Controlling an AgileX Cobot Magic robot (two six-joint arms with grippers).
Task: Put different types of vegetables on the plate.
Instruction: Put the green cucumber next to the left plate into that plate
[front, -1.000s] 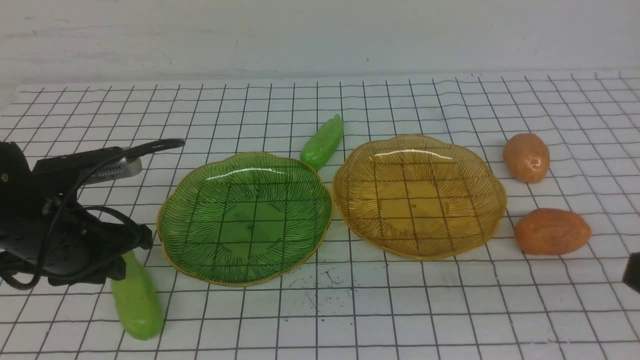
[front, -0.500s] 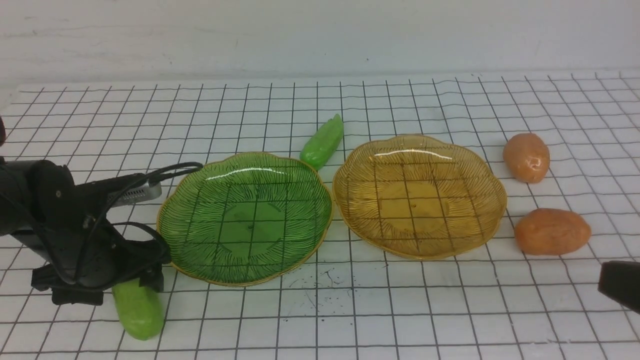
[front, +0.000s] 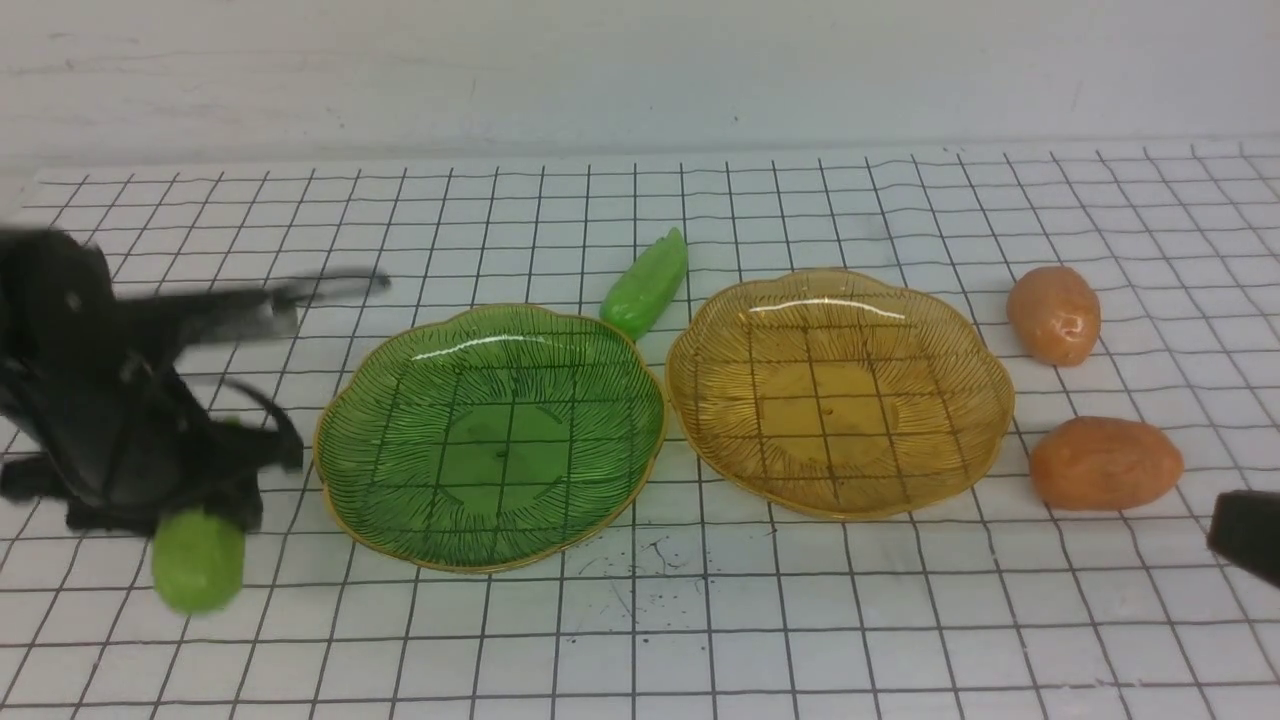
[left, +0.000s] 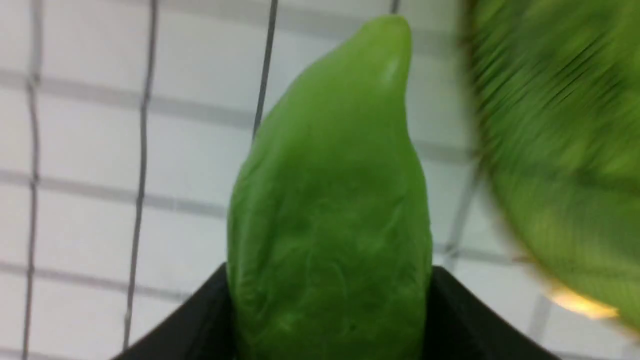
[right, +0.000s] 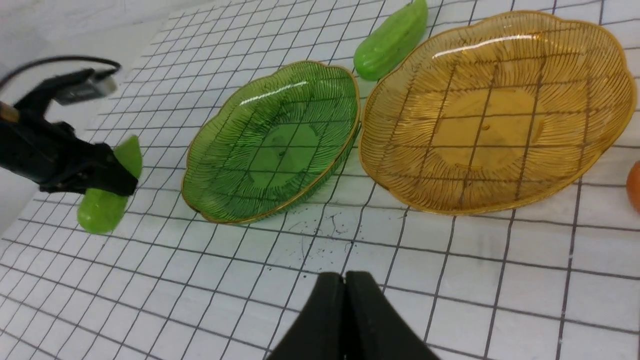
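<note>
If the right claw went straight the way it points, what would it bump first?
Probably the gridded table, just before the gap between the green plate and the amber plate. The right claw is shut and seems angled downward, though depth is hard to judge.

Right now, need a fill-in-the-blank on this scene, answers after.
1. The left pincer grips a green pod; the right pincer holds ___.
2. The green plate and amber plate are both ___.
3. The near potato and far potato lie beside the ___ plate.
Answers: nothing; empty; amber.
</note>
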